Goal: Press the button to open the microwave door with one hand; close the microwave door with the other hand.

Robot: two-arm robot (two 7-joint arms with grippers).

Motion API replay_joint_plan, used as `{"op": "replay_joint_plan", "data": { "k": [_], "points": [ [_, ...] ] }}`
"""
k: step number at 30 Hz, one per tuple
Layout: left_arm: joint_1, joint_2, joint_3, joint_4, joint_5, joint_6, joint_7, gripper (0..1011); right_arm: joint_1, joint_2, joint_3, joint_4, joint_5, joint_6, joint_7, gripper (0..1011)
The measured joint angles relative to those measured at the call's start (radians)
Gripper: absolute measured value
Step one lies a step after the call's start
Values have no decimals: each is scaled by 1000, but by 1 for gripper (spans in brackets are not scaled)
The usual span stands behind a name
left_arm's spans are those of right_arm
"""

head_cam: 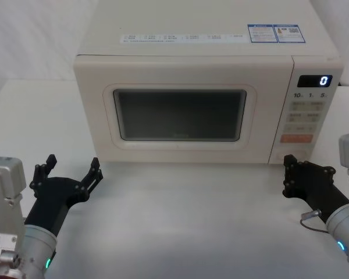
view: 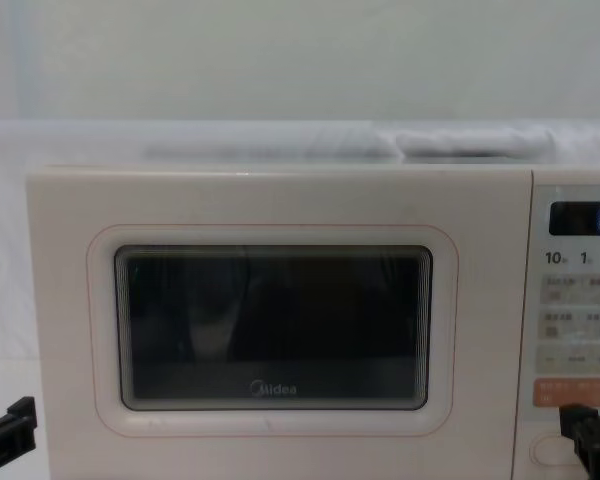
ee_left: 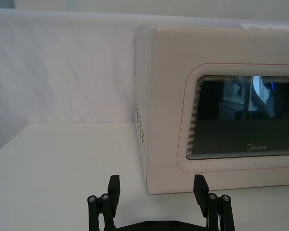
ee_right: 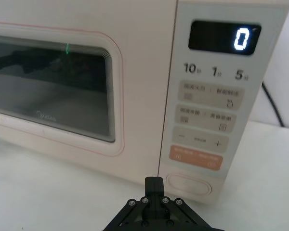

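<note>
On a white table (head_cam: 180, 221), a cream-white microwave (head_cam: 203, 61) stood facing the robot, its top carrying printed labels. The microwave door (head_cam: 93, 110) was closed flush against the body, its dark window ringed by a thin pink line, with a grey Midea logo under the glass. To the door's right ran the control panel (head_cam: 305, 113), topped by a black display (head_cam: 314, 81) showing a lit "0". Lower down sat an orange-pink key (ee_right: 196, 158), and just beneath it the large cream oval button (ee_right: 189, 183), at the panel's bottom edge.

The right gripper (head_cam: 289, 175) hovered low in front of the panel's bottom corner, close to the button but not touching it, its black fingers pressed together into a single tip. The left gripper (head_cam: 71, 168) hung above the table near the door's lower left corner, apart from it, fingers spread wide with nothing between them.
</note>
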Motion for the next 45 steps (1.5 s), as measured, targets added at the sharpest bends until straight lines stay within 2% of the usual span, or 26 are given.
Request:
{"op": "replay_joint_plan", "data": {
  "k": [6, 18, 20, 25, 45],
  "points": [
    [0, 0, 0, 0, 0, 0, 0, 1001, 26, 12, 20, 41, 40, 17, 40, 0],
    [0, 0, 0, 0, 0, 0, 0, 1001, 79, 13, 15, 133, 67, 19, 51, 0],
    [0, 0, 0, 0, 0, 0, 0, 1001, 96, 11, 14, 166, 73, 12, 51, 0],
    [0, 0, 0, 0, 0, 0, 0, 1001, 117, 10, 13, 196, 78, 0, 52, 0],
    [0, 0, 0, 0, 0, 0, 0, 1001, 169, -7, 25, 282, 137, -47, 56, 0]
  ]
}}
